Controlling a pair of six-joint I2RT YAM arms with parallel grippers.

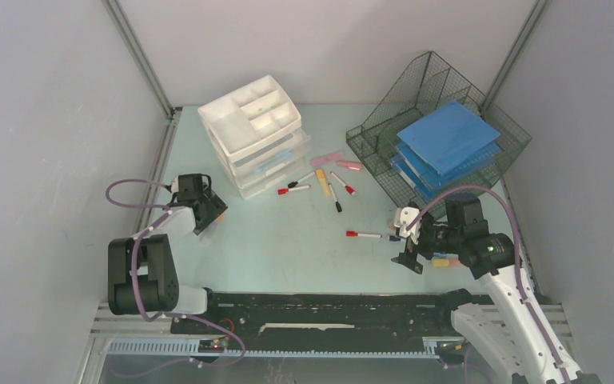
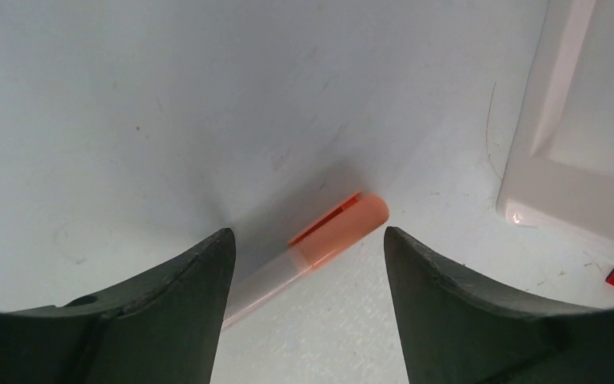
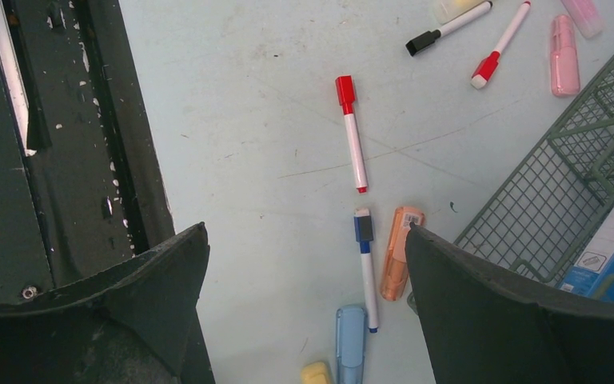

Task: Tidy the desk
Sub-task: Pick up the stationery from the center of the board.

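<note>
Slippage is judged the main risk: the orange-capped highlighter point(image 2: 340, 228) lies flat on the desk point(image 2: 128, 120), slanted between the parted jaws of the left gripper point(image 2: 305, 238) and untouched by them. It could be pinched only near its cap and swivelled or skidded away. The right gripper point(image 3: 305, 232) is held wide apart above a blue-capped marker point(image 3: 366, 272) beside the wire tray point(image 3: 560, 184).

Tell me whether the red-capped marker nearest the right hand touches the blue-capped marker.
Apart. In the right wrist view, bare desk shows between the tip of the red-capped marker and the blue-capped marker.
</note>
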